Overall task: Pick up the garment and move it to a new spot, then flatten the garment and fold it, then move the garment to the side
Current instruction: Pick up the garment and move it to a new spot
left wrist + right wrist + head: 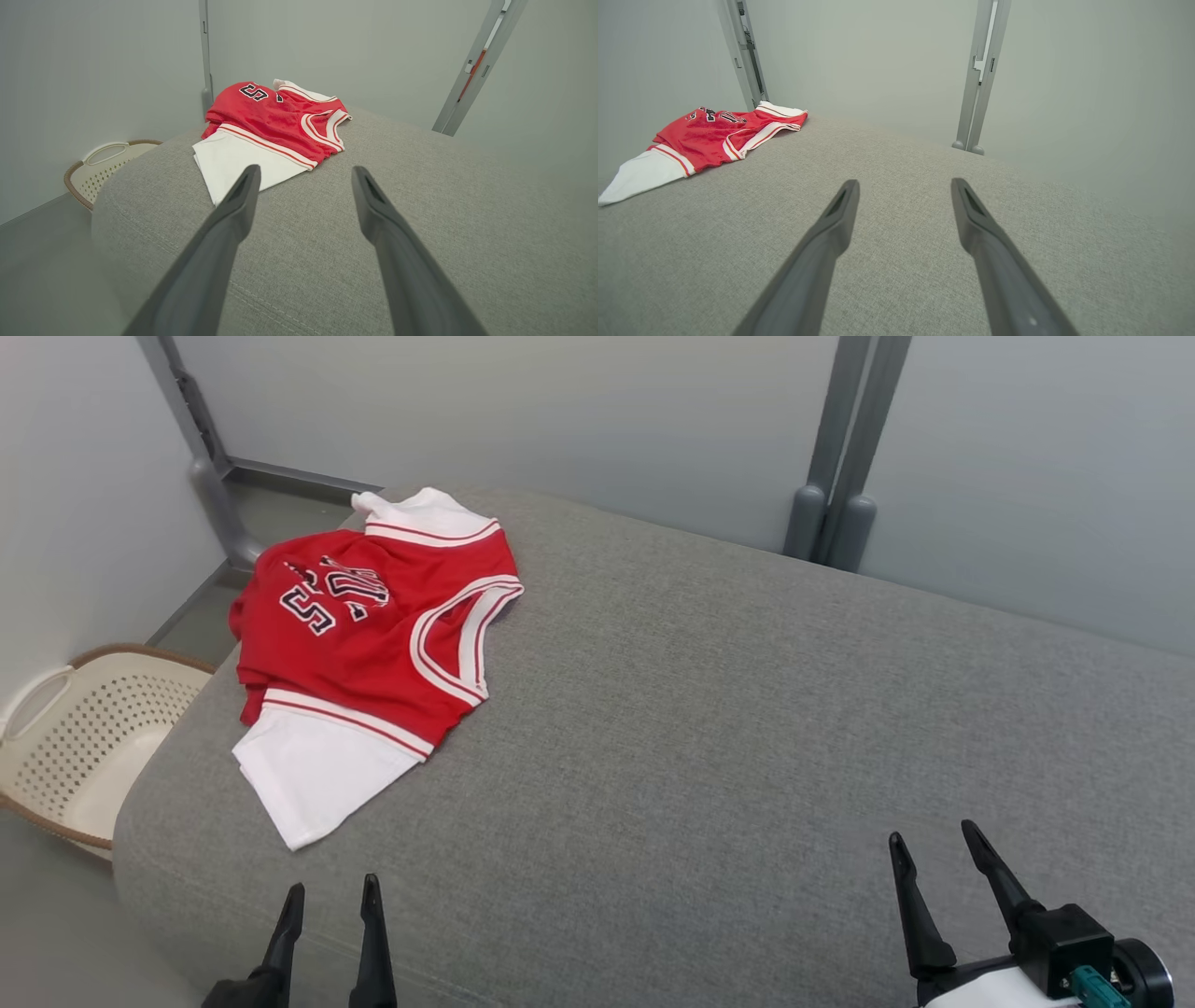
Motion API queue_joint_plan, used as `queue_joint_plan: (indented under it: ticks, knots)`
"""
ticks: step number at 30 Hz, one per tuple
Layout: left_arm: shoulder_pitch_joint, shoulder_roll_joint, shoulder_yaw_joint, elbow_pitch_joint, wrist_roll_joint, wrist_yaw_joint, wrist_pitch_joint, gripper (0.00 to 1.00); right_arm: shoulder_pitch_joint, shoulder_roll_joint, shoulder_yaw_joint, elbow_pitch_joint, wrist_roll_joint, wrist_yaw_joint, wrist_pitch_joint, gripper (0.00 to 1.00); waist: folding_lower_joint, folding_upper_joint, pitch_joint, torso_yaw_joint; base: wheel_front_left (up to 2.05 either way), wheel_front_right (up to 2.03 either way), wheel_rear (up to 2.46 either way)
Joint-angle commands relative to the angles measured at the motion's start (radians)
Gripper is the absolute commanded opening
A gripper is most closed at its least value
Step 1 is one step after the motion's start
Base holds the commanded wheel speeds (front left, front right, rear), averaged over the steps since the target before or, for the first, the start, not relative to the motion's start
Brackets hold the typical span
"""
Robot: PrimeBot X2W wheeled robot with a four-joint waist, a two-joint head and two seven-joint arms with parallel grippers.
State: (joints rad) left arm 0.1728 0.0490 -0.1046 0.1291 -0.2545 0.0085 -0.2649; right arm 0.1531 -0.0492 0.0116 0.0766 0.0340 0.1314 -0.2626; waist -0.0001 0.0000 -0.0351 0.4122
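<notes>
A red jersey with white trim and dark lettering [359, 635] lies rumpled at the far left of the grey cushioned surface [747, 728], a white sleeve spread toward the front edge. The left wrist view has the jersey [275, 121] just beyond my fingers, and it sits far to the left [710, 135] in the right wrist view. My left gripper [331, 891] is open near the front edge, below the white sleeve and apart from it. My right gripper [934, 835] is open at the lower right, far from the garment.
A cream perforated laundry basket [84, 737] stands on the floor left of the surface, also visible as the basket [100, 165] in the left wrist view. Grey partition walls with metal posts [845, 448] close the back. The surface's middle and right are bare fabric.
</notes>
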Motion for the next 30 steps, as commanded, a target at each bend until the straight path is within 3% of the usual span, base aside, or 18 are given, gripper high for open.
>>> queue_joint_plan:
  ticks: [1,6,17,23,29,30]
  knots:
    - [-0.026,0.003,-0.001,-0.004,-0.005,-0.002,0.001,1.0,0.006,-0.003,0.0,0.003,-0.008,-0.001,-0.003,1.0,0.0001,0.0,0.018,0.021,0.0,0.0,0.0]
    - [-0.124,0.002,-0.019,0.086,-0.015,-0.009,0.001,1.0,-0.045,-0.007,0.006,-0.022,-0.051,-0.001,-0.003,1.0,0.0001,0.0,0.145,-0.05,0.0,0.0,0.0]
    - [-0.654,0.043,-0.001,0.46,-0.052,-0.042,0.097,1.0,-0.251,-0.147,-0.003,-0.066,-0.059,-0.001,-0.003,1.0,0.0001,0.0,0.515,-0.211,0.0,0.0,0.0]
    - [-0.825,0.08,0.015,0.704,-0.079,-0.053,0.182,1.0,-0.294,-0.16,-0.003,-0.06,-0.046,-0.001,-0.003,1.0,0.0001,0.0,0.576,-0.265,0.0,0.0,0.0]
    - [-0.874,0.103,0.026,0.907,-0.094,-0.023,0.239,1.0,-0.308,-0.144,-0.001,-0.052,-0.037,-0.001,-0.003,1.0,0.0001,0.0,0.553,-0.294,0.0,0.0,0.0]
    - [-0.871,0.102,0.03,0.928,-0.101,-0.027,0.243,0.41,-0.308,-0.142,0.0,-0.049,-0.036,-0.001,-0.003,1.0,0.0001,0.0,0.545,-0.296,0.0,0.0,0.0]
